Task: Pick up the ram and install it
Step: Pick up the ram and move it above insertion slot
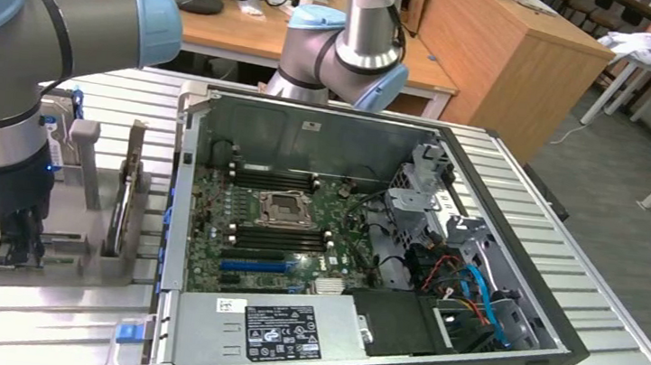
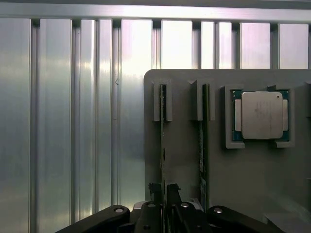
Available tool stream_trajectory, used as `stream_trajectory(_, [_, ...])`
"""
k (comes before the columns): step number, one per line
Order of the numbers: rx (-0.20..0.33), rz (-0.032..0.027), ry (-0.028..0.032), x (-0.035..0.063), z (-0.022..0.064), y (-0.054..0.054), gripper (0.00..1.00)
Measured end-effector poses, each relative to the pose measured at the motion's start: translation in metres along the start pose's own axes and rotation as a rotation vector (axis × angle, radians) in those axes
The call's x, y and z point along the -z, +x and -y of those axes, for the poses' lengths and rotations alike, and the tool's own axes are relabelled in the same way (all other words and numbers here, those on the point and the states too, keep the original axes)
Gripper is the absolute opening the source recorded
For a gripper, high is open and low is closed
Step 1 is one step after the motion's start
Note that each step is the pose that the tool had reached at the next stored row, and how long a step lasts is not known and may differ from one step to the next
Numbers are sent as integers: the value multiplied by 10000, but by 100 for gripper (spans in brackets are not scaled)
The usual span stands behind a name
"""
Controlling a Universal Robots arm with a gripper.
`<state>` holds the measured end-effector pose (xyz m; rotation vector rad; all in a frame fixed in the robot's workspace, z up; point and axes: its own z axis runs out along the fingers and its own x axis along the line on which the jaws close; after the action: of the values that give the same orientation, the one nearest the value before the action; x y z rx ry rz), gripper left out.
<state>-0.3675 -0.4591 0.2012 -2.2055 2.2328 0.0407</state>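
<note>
Well, this is the pick-up step. The ram stands on edge in the gray holder, in the slot farthest from the holder's processor chip, with a second stick in the slot between. My jaws straddle the middle of the ram, set narrow, though I cannot tell whether they truly pinch it. I judge a lift needs a firm, square hold and a straight pull out of the holder's guides, without twisting.

Green ram, grey fixture
</note>
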Motion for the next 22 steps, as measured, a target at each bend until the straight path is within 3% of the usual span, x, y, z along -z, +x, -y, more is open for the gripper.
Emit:
stream_trajectory(8, [0, 0, 0, 0, 0, 0, 19])
stream_trajectory(10, [0, 0, 0, 0, 0, 0, 17])
stream_trajectory(11, [0, -1, 0, 0, 0, 0, 12])
stream_trajectory(22, [30, 0, -1, 0, 0, 0, 12])
